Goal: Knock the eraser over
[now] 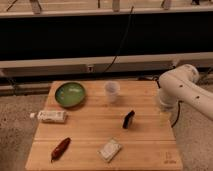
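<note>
Standing upright, thin black eraser (128,119); gripper (164,118) hangs to its right.

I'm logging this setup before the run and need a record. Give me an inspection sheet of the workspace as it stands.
Surface: light wooden table.
Job's things: black eraser standing right of centre, not knocked over.
Clutter: green bowl, clear cup, white packet, red-brown thing, pale block.
Grippers: gripper at the table's right edge, right of the eraser and apart from it.
Cables: black cable hanging down the dark back wall.
Surroundings: speckled floor.
</note>
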`<action>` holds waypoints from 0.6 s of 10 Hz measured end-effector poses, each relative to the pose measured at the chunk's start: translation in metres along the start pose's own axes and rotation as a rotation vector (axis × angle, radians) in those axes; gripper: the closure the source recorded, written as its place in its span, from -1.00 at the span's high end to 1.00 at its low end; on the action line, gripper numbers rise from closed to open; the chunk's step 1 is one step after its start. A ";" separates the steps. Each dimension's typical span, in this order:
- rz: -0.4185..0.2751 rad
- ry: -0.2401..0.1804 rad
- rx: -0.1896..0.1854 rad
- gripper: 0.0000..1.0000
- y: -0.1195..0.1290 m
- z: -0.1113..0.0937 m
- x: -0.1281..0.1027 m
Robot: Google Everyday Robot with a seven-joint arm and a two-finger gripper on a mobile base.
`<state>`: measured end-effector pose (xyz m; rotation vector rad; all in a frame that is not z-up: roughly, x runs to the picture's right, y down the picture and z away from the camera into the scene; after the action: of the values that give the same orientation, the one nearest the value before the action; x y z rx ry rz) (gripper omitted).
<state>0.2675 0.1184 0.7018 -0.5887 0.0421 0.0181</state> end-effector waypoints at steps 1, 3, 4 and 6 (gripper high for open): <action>0.000 0.002 -0.006 0.60 0.001 0.004 -0.002; -0.013 0.009 -0.013 0.60 -0.001 0.011 -0.009; -0.013 0.008 -0.016 0.60 0.000 0.012 -0.010; -0.023 0.009 -0.018 0.60 -0.002 0.015 -0.016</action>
<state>0.2522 0.1246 0.7161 -0.6068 0.0438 -0.0061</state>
